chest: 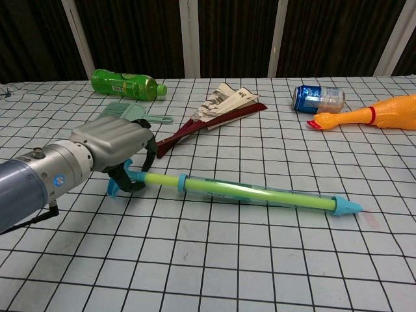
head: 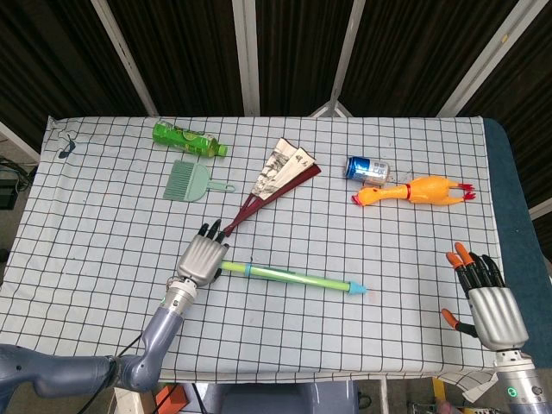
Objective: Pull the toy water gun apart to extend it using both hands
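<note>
We see the left hand (chest: 114, 146) curled around the handle end of the toy water gun (head: 289, 278), near the tabletop's (head: 103, 216) front edge. Right hand (head: 490, 302) spread, holding nothing, over the table's front right corner. Gun label unreadable.

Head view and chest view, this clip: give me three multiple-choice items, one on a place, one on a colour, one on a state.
1. Where does the blue can lie?
A. beside the rubber chicken
B. beside the green bottle
C. under the fan

2. What colour is the comb?
A. red
B. pale green
C. orange

3. What is the right robot hand doing?
A. gripping the water gun's tip
B. holding the can
C. open, holding nothing

Answers:
1 A, the can lies just behind the chicken's head.
2 B, it shows pale green in both views.
3 C, it sits near the table's right edge, far from the water gun, whose handle end lies under the left robot hand.
</note>
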{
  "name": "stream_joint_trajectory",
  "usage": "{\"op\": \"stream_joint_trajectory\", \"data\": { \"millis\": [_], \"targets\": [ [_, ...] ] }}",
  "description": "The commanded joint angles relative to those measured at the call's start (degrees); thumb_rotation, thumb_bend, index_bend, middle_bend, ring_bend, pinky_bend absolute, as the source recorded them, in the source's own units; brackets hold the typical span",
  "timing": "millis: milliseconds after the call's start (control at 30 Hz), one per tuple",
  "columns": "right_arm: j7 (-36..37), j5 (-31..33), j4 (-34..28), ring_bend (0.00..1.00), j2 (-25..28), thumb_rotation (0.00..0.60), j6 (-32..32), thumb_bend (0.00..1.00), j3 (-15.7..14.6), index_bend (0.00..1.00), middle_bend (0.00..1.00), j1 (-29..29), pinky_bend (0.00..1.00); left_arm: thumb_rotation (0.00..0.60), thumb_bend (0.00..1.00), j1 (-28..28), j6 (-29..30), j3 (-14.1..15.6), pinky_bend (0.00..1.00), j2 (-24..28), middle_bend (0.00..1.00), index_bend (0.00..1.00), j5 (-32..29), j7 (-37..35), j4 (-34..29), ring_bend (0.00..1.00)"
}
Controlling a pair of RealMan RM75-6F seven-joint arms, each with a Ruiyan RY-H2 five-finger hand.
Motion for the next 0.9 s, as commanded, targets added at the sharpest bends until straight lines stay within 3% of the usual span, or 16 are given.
{"op": "stream_joint_trajectory", "data": {
  "millis": [33,233,433,600,900],
  "targets": [
    [-1.3,1.5,-3.1,0.0,0.4,0.6,-3.1,0.26,0.0,0.0,0.0,1.3,0.0,0.6,0.48,-0.2,0.1,-0.1,0.16,0.4,0.23,0.59,0.0,-0.2,-0.7,0.05],
    [-6.7,8.4,-10.7,0.0,-0.5,0.6,-10.6,0.26,2.6,0.1,0.0,5.4,0.0,0.6,0.48,-0.6,0.1,0.0,0.16,1.2,0.24,0.58,-0.2,0.0,-1.8,0.05],
    [-16.9,15.1,-14.6,0.0,-5.6,0.6,-14.2,0.26,4.5,0.24,0.05,8.9,0.0,0.6,0.48,-1.1,0.1,0.3,0.16,1.4,0.24,0.58,-0.6,0.4,-2.4,0.05],
    [-24.6,20.8,-15.3,0.0,-12.9,0.6,-14.3,0.26,5.8,0.32,0.08,11.3,0.0,0.6,0.48,-1.4,0.5,0.4,0.16,1.6,0.24,0.58,-0.8,0.6,-3.0,0.05],
    [-30.6,28.6,-11.3,0.0,-22.0,0.6,-12.7,0.26,7.4,0.32,0.08,14.1,0.0,0.6,0.48,-1.7,1.0,0.6,0.16,3.1,0.24,0.58,-1.4,0.7,-4.3,0.05]
  ]
}}
